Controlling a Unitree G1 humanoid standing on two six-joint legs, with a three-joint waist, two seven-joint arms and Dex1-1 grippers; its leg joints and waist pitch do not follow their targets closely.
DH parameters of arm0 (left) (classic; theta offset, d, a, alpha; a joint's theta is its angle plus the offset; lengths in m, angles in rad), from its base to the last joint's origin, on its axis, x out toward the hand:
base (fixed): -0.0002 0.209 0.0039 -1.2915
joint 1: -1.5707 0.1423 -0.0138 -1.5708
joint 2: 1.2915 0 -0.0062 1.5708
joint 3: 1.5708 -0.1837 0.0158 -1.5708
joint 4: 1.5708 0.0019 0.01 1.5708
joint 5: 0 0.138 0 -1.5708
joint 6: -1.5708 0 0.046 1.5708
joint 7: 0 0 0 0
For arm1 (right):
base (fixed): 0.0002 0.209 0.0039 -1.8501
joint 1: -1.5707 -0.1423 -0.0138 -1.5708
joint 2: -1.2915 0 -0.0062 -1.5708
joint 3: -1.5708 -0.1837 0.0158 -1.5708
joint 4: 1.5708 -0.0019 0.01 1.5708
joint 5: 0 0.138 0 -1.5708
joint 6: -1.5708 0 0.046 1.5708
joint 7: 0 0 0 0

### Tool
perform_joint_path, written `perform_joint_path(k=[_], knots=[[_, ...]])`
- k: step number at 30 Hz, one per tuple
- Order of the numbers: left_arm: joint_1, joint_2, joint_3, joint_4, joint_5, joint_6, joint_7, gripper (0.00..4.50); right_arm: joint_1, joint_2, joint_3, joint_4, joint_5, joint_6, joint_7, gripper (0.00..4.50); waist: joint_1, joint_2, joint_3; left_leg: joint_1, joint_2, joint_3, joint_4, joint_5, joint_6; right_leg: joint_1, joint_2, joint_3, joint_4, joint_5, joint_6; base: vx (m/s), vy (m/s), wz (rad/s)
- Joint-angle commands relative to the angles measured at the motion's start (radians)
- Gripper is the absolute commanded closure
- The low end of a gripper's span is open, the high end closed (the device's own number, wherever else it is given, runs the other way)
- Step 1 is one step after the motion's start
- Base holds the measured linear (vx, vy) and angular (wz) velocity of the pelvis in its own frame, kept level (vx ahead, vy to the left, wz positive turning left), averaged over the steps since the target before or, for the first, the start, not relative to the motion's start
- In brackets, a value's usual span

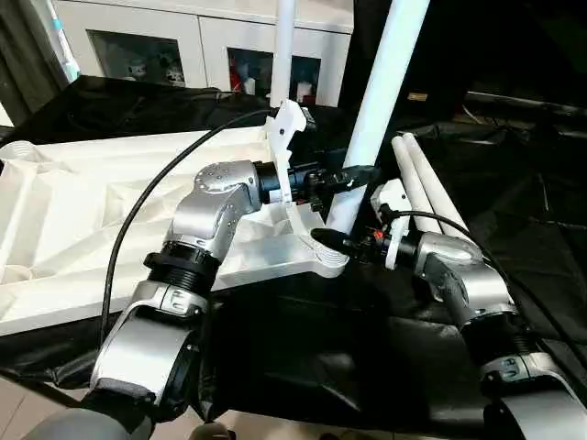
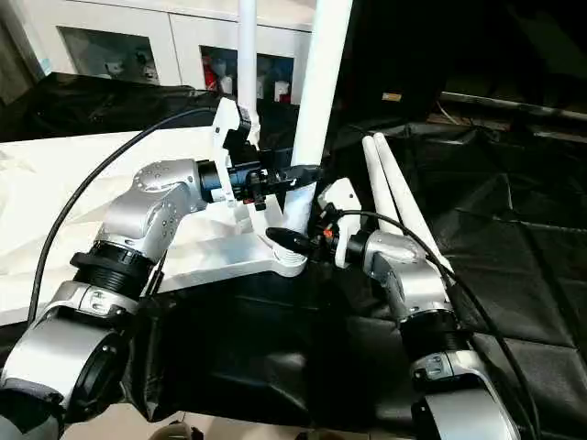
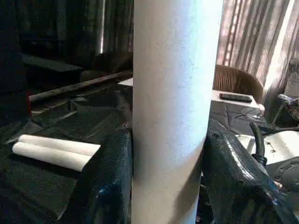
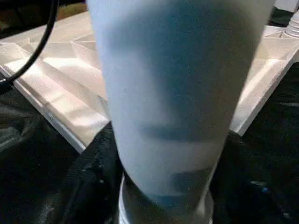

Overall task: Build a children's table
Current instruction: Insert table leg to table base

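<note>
The white tabletop (image 1: 83, 211) lies upside down on black cloth, ribbed side up. One white leg (image 1: 385, 82) stands tilted in the near right corner socket (image 1: 332, 268). My left gripper (image 1: 353, 176) is shut on this leg a little above the socket, and its fingers (image 3: 110, 177) press both sides. My right gripper (image 1: 335, 240) holds the same leg just above the socket, with its fingers (image 4: 100, 163) against the tube. A second leg (image 1: 283, 46) stands upright at the far corner.
Two loose white legs (image 1: 426, 183) lie side by side on the black cloth to the right of the tabletop. A white glass-door cabinet (image 1: 183, 37) stands behind. A black cable (image 1: 156, 197) arcs over the tabletop to my left forearm.
</note>
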Motion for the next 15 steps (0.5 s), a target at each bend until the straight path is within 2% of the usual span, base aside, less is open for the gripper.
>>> perform_joint_path(k=[1,3,5,7,10,15], knots=[[0.016,0.01,-0.024,0.013,0.018,0.019,-0.005,2.66,-0.009,-0.019,0.013,0.003,-0.018,0.001,0.017,2.23,0.001,-0.004,-0.066,0.002,0.019,0.003,-0.051,-0.159,0.055,0.062,-0.071,0.045,-0.068,-0.147,-0.215,0.0,0.0,0.0],[0.016,0.011,-0.025,0.014,0.019,0.019,-0.005,2.66,-0.009,-0.022,0.015,0.002,-0.023,-0.001,0.009,2.26,0.002,-0.003,-0.067,0.004,0.019,0.003,-0.051,-0.152,0.058,0.062,-0.071,0.045,-0.067,-0.136,-0.218,0.0,0.0,0.0],[0.014,0.01,-0.025,0.016,0.019,0.018,-0.005,2.66,-0.013,-0.019,0.005,0.005,-0.003,0.026,0.013,1.79,0.003,-0.003,-0.067,0.004,0.019,0.004,-0.051,-0.156,0.06,0.063,-0.071,0.045,-0.068,-0.139,-0.221,0.0,0.0,0.0],[0.012,0.009,-0.026,0.017,0.019,0.017,-0.005,2.66,-0.015,-0.019,0.005,0.007,-0.001,0.029,0.013,1.74,0.003,-0.001,-0.067,0.004,0.019,0.004,-0.051,-0.159,0.059,0.063,-0.07,0.044,-0.068,-0.141,-0.221,0.0,0.0,0.0],[0.01,0.008,-0.026,0.02,0.02,0.016,-0.007,2.66,-0.014,-0.018,0.013,0.008,-0.023,0.011,0.001,1.37,0.003,-0.001,-0.068,0.004,0.019,0.003,-0.05,-0.158,0.056,0.063,-0.071,0.044,-0.067,-0.137,-0.221,0.0,0.0,0.0],[0.008,0.008,-0.026,0.024,0.021,0.016,-0.008,2.66,-0.017,-0.014,0.013,0.019,-0.029,0.007,0.001,1.34,0.003,-0.002,-0.068,0.003,0.019,0.004,-0.05,-0.158,0.056,0.064,-0.071,0.044,-0.067,-0.136,-0.224,0.0,0.0,0.0]])
